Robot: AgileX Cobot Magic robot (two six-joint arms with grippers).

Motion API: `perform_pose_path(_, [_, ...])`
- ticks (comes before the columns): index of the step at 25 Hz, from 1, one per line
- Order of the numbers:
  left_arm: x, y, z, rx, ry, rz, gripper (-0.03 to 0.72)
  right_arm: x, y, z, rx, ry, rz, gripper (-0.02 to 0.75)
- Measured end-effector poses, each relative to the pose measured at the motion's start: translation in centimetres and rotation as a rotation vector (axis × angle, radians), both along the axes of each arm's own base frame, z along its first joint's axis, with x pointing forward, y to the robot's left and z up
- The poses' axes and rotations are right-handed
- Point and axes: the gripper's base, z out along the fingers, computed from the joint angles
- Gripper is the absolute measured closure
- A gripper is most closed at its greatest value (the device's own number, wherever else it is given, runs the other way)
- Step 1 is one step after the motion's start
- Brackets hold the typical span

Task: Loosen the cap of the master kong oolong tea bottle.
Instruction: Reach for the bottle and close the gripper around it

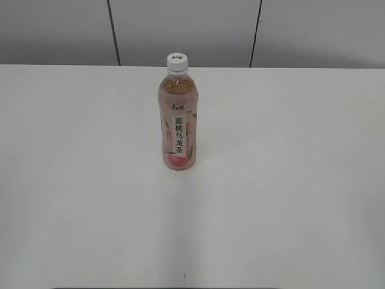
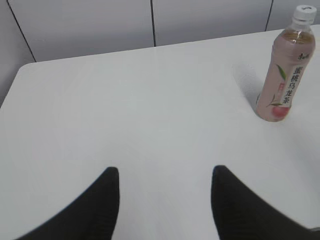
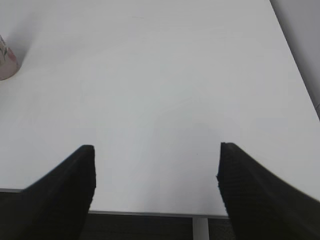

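The master kong oolong tea bottle (image 1: 178, 120) stands upright in the middle of the white table (image 1: 289, 180), amber tea inside, pink peach label facing me. Its white cap (image 1: 177, 62) sits on the neck. The left wrist view has the bottle (image 2: 284, 80) at the far right with its cap (image 2: 304, 13) near the top edge; my left gripper (image 2: 165, 172) is open over bare table, well short of it. In the right wrist view only the bottle's base (image 3: 7, 62) shows at the left edge. My right gripper (image 3: 156, 149) is open wide above the table's near edge. Neither gripper appears in the exterior view.
A grey panelled wall (image 1: 180, 30) rises behind the table's far edge. The table's rounded left corner (image 2: 25, 67) shows in the left wrist view, its right edge (image 3: 295, 65) and near edge (image 3: 150, 214) in the right wrist view.
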Motion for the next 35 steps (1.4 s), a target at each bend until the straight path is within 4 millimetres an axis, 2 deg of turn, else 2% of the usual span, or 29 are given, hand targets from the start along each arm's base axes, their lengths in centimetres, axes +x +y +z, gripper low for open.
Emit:
perform_pose_path(4, [0.1, -0.3, 0.0, -0.026, 0.007, -0.020, 0.313, 0.0, 0.0, 0.0, 0.000, 0.000, 0.000, 0.161])
perform_pose_path(8, [1.6, -0.6, 0.2, -0.066, 0.084, -0.046, 0.313, 0.4, 0.1, 0.2, 0.007, 0.028, 0.006, 0.161])
perform_pose_path(9, [2.8, -0.8, 0.6, -0.084, 0.127, -0.052, 0.313, 1.2, 0.3, 0.8, 0.020, 0.072, 0.015, 0.161])
perform_pose_path(10, [2.8, -0.8, 0.6, -0.084, 0.127, -0.052, 0.313, 1.2, 0.3, 0.8, 0.020, 0.072, 0.015, 0.161])
perform_pose_path(12, [4.2, -1.0, 1.4, -0.114, 0.150, -0.061, 0.313, 2.2, 0.4, 1.2, 0.023, 0.120, 0.018, 0.161])
perform_pose_path(15, [7.1, -1.2, 2.2, -0.161, 0.164, -0.070, 0.313, 4.1, 0.6, 2.0, 0.024, 0.178, 0.018, 0.161])
perform_pose_path(20, [12.8, -1.7, 2.2, -0.173, 0.150, -0.123, 0.313, 8.6, 0.9, 3.6, 0.038, 0.191, 0.014, 0.161])
perform_pose_path(24, [17.4, -2.5, 1.7, -0.156, 0.071, -0.195, 0.313, 13.2, 1.4, 3.7, 0.090, 0.181, 0.017, 0.161])
perform_pose_path(25, [18.9, -2.8, 1.0, -0.129, 0.078, -0.210, 0.313, 14.5, 1.6, 3.5, 0.092, 0.184, 0.020, 0.161])
perform_pose_path(29, [22.1, -3.7, -0.9, 0.006, 0.072, -0.247, 0.313, 19.0, 1.9, 2.3, 0.090, 0.214, 0.033, 0.161])
perform_pose_path(32, [24.1, -4.3, -2.9, 0.107, 0.109, -0.258, 0.313, 21.7, 2.1, 2.1, 0.088, 0.186, 0.037, 0.161])
perform_pose_path(35, [25.3, -5.6, -5.2, 0.194, 0.180, -0.327, 0.313, 24.2, 2.2, 1.9, 0.059, 0.177, 0.052, 0.161])
